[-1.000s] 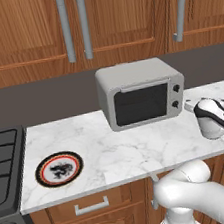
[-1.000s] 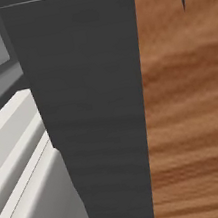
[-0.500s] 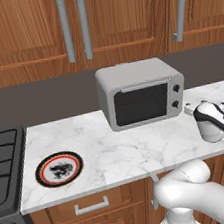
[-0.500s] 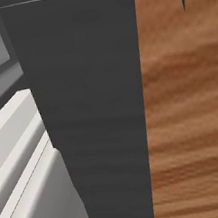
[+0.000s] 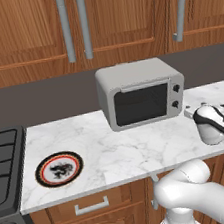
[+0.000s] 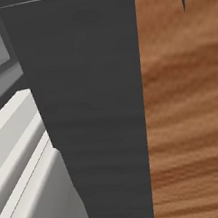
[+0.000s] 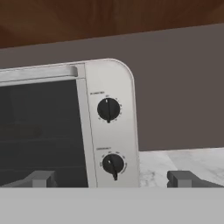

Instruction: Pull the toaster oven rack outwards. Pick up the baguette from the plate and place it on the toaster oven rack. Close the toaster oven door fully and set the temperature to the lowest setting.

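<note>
Left base view: the toaster oven [image 5: 140, 92] stands on the marble counter [image 5: 114, 149] against the back wall, the toaster oven door [image 5: 142, 103] shut. The plate [image 5: 59, 168] lies well apart to the left near the stove [image 5: 4, 164], with no baguette visible on it. The arm's wrist sits low, right of the oven.

Right base view: close cabinet wood and a dark panel, nothing of the task.

Hand view: the gripper [image 7: 113, 178] faces the two knobs [image 7: 108, 109], fingertips [image 7: 43, 178] spread wide, holding nothing.

Judgement: the knob-setting step seems in hand; next calls for advancing onto the temperature knob, closing, turning it down
</note>
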